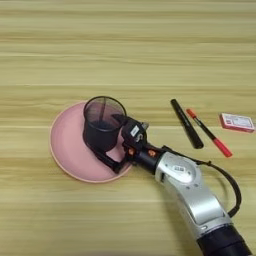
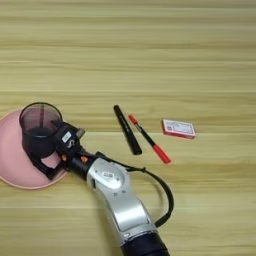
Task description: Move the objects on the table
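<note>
The gripper (image 1: 111, 145) has its open fingers around the sides of the light, stiff mesh cup (image 1: 103, 123), at the plate's (image 1: 65, 145) three o'clock edge.

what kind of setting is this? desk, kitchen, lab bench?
Probably a desk-style test setup: a bare wooden table with stationery, namely a mesh pen cup on a pink plate, a black marker, a red pen and a small red-and-white box.
</note>
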Tool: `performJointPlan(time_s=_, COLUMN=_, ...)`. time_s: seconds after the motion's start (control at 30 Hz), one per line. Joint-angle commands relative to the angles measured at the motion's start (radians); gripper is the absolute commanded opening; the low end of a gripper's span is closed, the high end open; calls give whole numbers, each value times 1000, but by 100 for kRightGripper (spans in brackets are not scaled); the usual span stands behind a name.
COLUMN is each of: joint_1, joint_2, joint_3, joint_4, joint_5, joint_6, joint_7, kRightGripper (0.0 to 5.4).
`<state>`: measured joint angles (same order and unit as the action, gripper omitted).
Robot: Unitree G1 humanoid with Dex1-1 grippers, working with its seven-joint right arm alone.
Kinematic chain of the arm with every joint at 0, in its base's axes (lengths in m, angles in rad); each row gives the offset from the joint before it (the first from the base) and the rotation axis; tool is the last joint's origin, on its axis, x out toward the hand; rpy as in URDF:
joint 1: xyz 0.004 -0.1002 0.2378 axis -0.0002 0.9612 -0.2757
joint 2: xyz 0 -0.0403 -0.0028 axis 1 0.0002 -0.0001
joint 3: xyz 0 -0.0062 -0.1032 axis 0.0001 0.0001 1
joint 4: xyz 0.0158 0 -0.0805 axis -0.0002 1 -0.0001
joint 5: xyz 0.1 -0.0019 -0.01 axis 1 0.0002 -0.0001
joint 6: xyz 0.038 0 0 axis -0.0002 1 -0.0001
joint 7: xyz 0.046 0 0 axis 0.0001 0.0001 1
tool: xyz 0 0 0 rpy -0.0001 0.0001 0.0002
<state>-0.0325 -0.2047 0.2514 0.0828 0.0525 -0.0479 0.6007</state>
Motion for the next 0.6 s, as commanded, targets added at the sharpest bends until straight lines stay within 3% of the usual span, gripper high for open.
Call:
performJointPlan(time_s=0.03, joint_1=-41, joint_2=-9, joint_3=-10, joint_4=-74, joint_5=18, joint_6=1, joint_7=9, kRightGripper=538)
performJointPlan(time_s=0.33, joint_1=-32, joint_2=-34, joint_3=-49, joint_4=-184, joint_5=35, joint_6=32, joint_7=23, kRightGripper=538)
performJointPlan(time_s=0.6, joint_1=4, joint_2=-85, joint_3=-80, joint_4=-167, joint_5=25, joint_6=25, joint_7=35, kRightGripper=538)
